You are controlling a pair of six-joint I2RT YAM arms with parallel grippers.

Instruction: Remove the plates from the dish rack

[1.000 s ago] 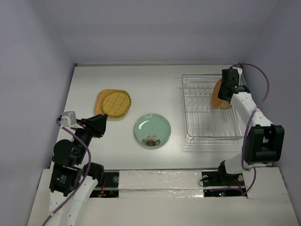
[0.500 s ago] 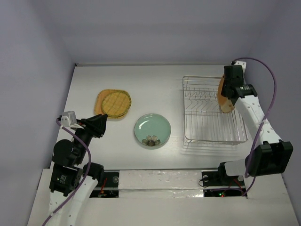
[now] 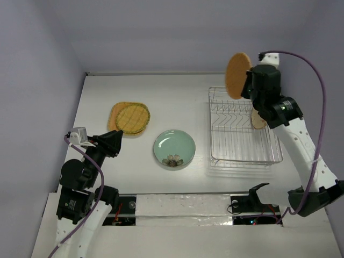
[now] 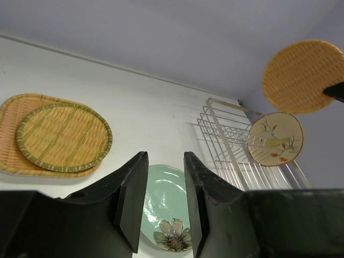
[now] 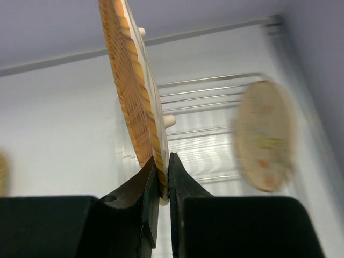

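Between lilac walls (image 3: 37,80), white table (image 3: 172,97).

White table (image 3: 177,99), purple box around it
Pale lavender walls (image 3: 177,37) at the back and both sides; soft even light, only faint shadows.

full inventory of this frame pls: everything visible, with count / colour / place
square plate: 1, orange, table left, bottom of a stack
stacked round plate: 1, mustard with green rim, on the square plate
green plate: 1, pale green with flower, table centre
held round plate: 1, orange, on edge in the air by the rack's far side
beige plate: 1, beige floral, upright in the rack
rack: 1, silver wire, table right
table: 1, white
left gripper: 1, black, open, near left
right gripper: 1, black, shut on the held round plate's rim
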